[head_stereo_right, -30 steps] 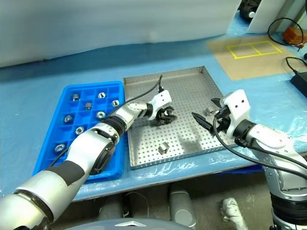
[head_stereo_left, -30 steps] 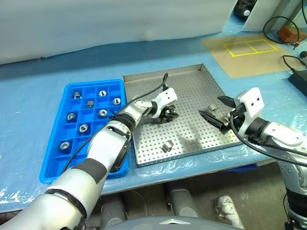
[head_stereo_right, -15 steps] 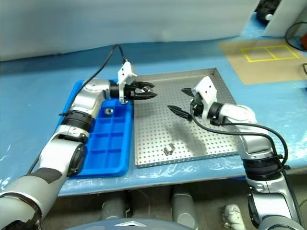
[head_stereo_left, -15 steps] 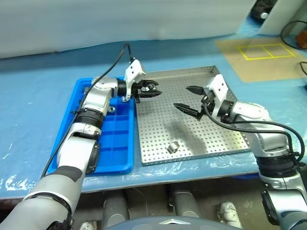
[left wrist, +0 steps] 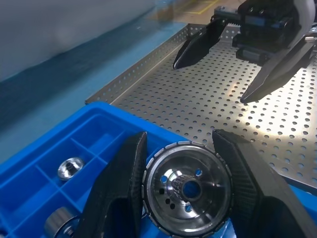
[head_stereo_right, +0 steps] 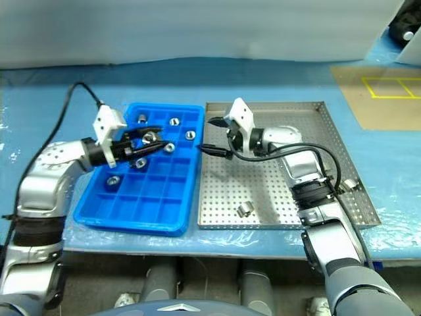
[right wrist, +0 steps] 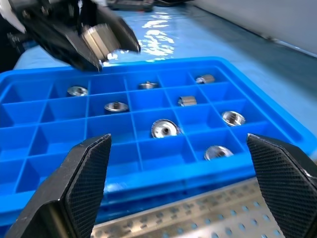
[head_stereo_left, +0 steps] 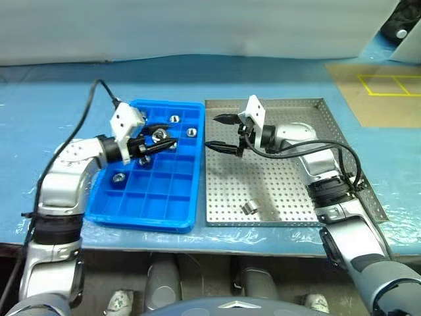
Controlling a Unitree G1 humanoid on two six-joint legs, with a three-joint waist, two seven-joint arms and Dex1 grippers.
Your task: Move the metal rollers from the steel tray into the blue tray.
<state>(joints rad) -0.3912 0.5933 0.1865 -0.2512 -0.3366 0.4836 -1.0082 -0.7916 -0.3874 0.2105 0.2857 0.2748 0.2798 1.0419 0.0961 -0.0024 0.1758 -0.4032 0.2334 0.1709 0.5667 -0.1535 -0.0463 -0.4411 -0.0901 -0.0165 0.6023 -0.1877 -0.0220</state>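
L gripper (head_stereo_left: 160, 139), pinching a roller (left wrist: 187, 187), has swung from steel tray (head_stereo_left: 309, 191) to over blue tray (head_stereo_left: 148, 207), 9 o'clock of spread R gripper (head_stereo_left: 218, 133): drop next.

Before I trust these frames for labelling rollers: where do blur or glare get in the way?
Right wrist view: the left gripper and its roller are smeared, with white glare on the table cover behind. Left wrist view: the held roller is crisp, the steel tray softens farther off. Eye views: even light, the loose roller sharp.
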